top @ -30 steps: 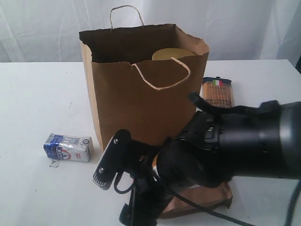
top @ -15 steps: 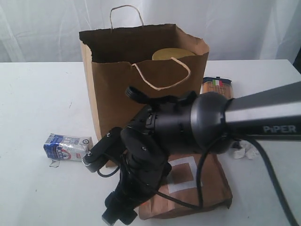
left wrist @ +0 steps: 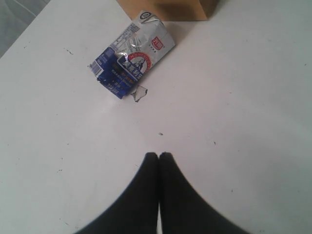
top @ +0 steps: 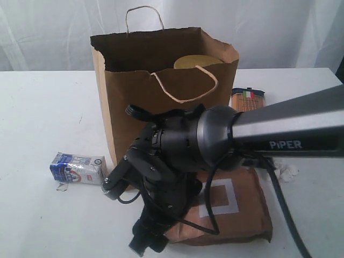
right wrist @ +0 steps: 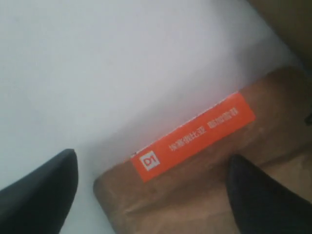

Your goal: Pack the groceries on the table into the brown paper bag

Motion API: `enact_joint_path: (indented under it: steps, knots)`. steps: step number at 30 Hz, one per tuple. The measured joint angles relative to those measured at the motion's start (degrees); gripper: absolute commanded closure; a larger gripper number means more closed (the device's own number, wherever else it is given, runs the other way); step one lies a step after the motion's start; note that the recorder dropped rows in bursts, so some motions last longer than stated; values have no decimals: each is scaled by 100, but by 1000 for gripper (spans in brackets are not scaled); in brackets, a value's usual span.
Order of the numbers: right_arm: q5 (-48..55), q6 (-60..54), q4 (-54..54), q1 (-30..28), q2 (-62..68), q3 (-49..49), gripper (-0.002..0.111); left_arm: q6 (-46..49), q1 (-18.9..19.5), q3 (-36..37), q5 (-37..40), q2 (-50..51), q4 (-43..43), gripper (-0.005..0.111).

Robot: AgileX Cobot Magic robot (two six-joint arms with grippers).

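The brown paper bag [top: 161,102] stands upright mid-table with a yellow-topped item [top: 196,61] inside. In front of it the brown pouch with the white square [top: 239,207] lies flat. My right gripper [top: 148,241] hangs low over the pouch's near-left corner, open. In the right wrist view, my right gripper [right wrist: 152,158] has one finger [right wrist: 51,187] over bare table and the other over the pouch [right wrist: 195,195], beside its orange label. The blue-white carton [top: 78,167] lies left of the bag. My left gripper [left wrist: 159,156] is shut and empty, short of the carton [left wrist: 131,61].
The long pasta packet [top: 248,99] lies to the right behind the bag. A small white crumpled scrap [top: 286,171] sits right of the pouch. The white table [top: 37,113] stretches left of the bag. The right arm [top: 290,131] crosses the front right.
The right arm has moved down a little at the front, uncovering most of the pouch. Its gripper now sits over the pouch's left corner. The left gripper stays shut.
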Motion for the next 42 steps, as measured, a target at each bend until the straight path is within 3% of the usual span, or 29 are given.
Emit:
enact_joint_path:
  steps: [12, 27, 42]
  knots:
    - [1808, -136, -1417, 142, 24, -3, 31, 0, 0, 0, 0, 0, 0, 107]
    - [1817, -180, -1378, 716, -233, -3, 31, 0, 0, 0, 0, 0, 0, 107]
    - [1857, -9, -2659, 1336, -24, 779, 31, 0, 0, 0, 0, 0, 0, 107]
